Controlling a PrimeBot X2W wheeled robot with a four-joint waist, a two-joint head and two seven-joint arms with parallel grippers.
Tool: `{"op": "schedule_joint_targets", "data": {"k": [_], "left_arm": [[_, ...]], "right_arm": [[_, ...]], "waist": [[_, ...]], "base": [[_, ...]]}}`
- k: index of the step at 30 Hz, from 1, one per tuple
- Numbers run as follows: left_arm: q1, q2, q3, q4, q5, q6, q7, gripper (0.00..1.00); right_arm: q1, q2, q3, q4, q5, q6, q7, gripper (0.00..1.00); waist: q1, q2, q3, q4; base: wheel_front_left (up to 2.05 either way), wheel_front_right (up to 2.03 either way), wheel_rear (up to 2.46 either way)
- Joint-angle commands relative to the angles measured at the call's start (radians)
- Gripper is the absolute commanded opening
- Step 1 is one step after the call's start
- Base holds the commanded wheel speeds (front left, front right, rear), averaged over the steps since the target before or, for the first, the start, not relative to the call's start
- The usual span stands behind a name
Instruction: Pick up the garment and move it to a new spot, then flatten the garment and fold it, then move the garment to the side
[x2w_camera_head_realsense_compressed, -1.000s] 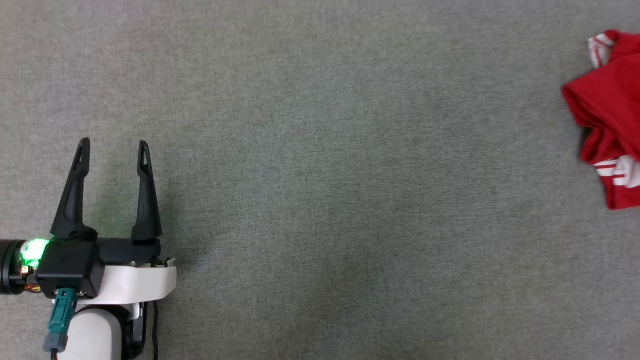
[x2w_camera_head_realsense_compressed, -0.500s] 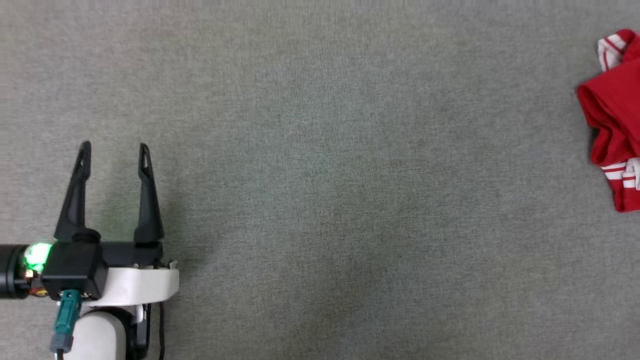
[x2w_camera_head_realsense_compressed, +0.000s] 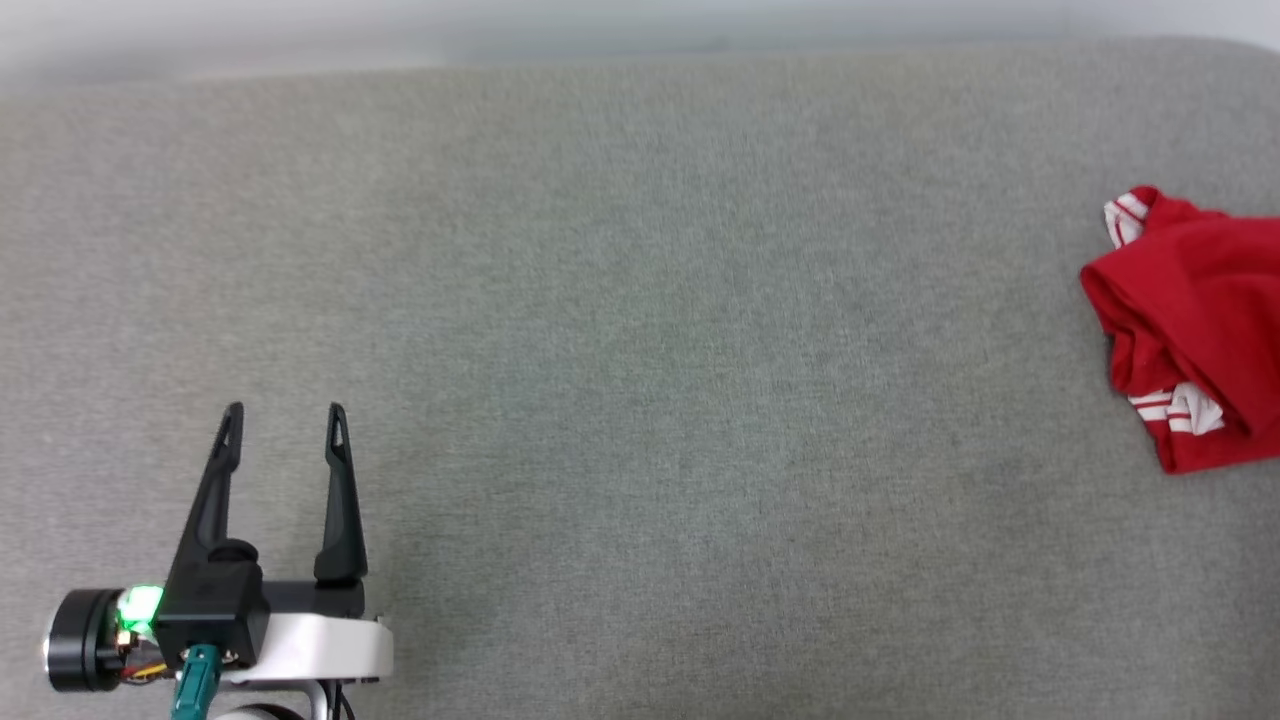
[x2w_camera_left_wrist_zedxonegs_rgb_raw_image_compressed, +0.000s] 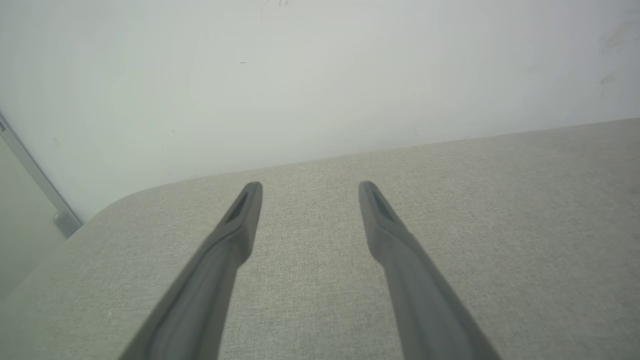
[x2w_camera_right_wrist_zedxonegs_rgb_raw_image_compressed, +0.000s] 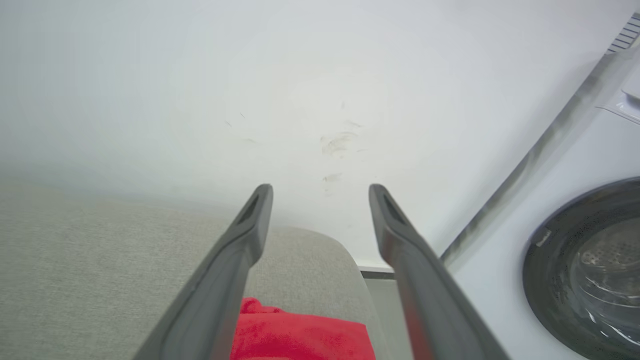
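Note:
The garment (x2w_camera_head_realsense_compressed: 1190, 320), a red jersey with white-and-red striped trim, lies bunched at the right edge of the grey padded surface (x2w_camera_head_realsense_compressed: 640, 350), partly cut off by the head view's border. Its print is hidden. In the right wrist view red cloth of the garment (x2w_camera_right_wrist_zedxonegs_rgb_raw_image_compressed: 300, 335) lies below and between the two spread fingers of my right gripper (x2w_camera_right_wrist_zedxonegs_rgb_raw_image_compressed: 320, 192), which is open and holds nothing. At the lower left of the head view, far from the garment, my left gripper (x2w_camera_head_realsense_compressed: 285, 412) is open and empty; the left wrist view has that same left gripper (x2w_camera_left_wrist_zedxonegs_rgb_raw_image_compressed: 309, 186) over bare surface.
A pale wall (x2w_camera_head_realsense_compressed: 640, 30) runs behind the surface's far edge. A white washing machine (x2w_camera_right_wrist_zedxonegs_rgb_raw_image_compressed: 575, 260) with a dark round door stands to the right of the surface's rounded corner. The padded surface's left rounded corner (x2w_camera_left_wrist_zedxonegs_rgb_raw_image_compressed: 115, 205) is at the far edge, well ahead of my left gripper.
The whole head view has shifted: the wall and the surface's far edge have come into it, and the garment and left gripper sit lower in the picture. The garment's folds look unchanged.

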Motion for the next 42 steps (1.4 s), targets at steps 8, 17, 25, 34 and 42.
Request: {"op": "schedule_joint_targets", "data": {"k": [8,17,25,34,42], "left_arm": [[0.058,-0.014,-0.011,0.024,-0.003,0.006,-0.002,1.0],[0.097,-0.016,-0.022,0.042,0.005,0.012,-0.002,1.0],[0.117,-0.018,-0.042,0.056,0.004,0.009,-0.002,1.0],[0.136,-0.022,-0.054,0.073,-0.01,-0.008,-0.002,1.0],[0.139,-0.029,-0.055,0.097,-0.019,-0.024,-0.002,1.0]], "right_arm": [[0.147,0.17,0.048,-0.1,-0.012,-0.001,-0.229,1.0],[0.308,0.325,0.133,-0.137,-0.034,-0.001,-0.296,1.0],[0.45,0.388,0.146,-0.125,0.005,-0.001,-0.303,1.0],[0.575,0.396,0.171,-0.146,0.048,-0.001,-0.303,1.0],[0.63,0.396,0.175,-0.189,0.064,-0.001,-0.302,1.0]], "waist": [[0.0001,0.0,-0.134,0.047],[0.0001,0.0,-0.205,0.08],[0.0001,0.0,-0.246,0.102],[0.0001,0.0,-0.286,0.117],[0.0001,0.0,-0.31,0.131]], "base": [[0.0,0.0,0.0],[0.0,0.0,0.0],[0.0,0.0,0.0],[0.0,0.0,0.0],[0.0,0.0,0.0]]}}
